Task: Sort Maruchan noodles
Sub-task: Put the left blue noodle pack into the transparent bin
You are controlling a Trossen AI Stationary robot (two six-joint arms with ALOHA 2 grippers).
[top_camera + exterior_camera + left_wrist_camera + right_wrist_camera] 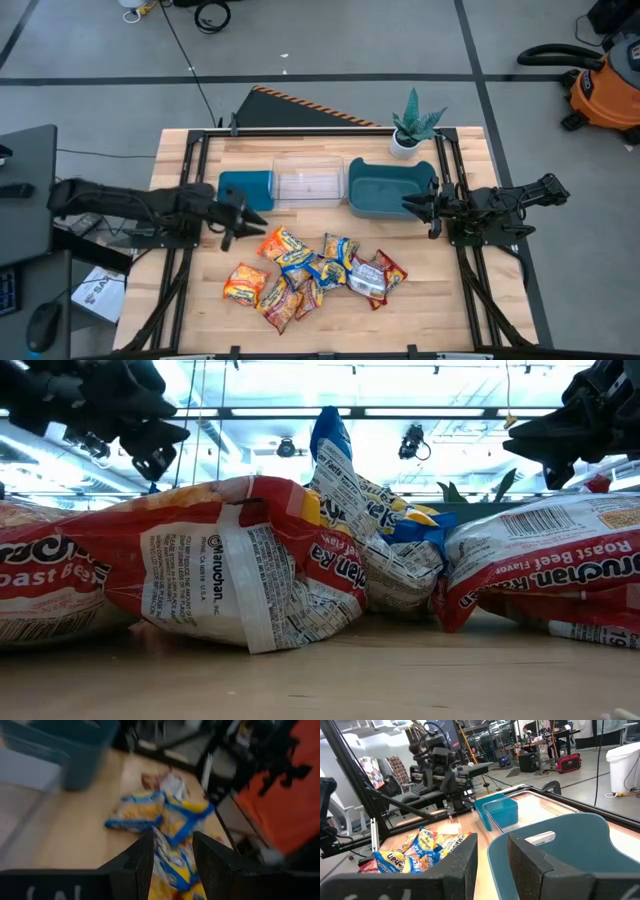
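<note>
Noodles (315,275) lie heaped at the table's near middle, none sorted into the bins (385,187) behind. Left gripper (243,215) hovers released and empty just left of the heap's far edge; it should drop squarely over the nearest packet (282,244), pinching only one. Right gripper (415,207) waits, parted and empty, at the large teal bin's right edge.

A pale wood tabletop (200,300) stands on a grey floor (330,40) crossed by dark lines. An orange shop vacuum (603,85) sits off to one side, a dark desk (25,200) to the other. Long ceiling lights (420,385) glow overhead. A white bin (623,762) stands farther off in the room.
</note>
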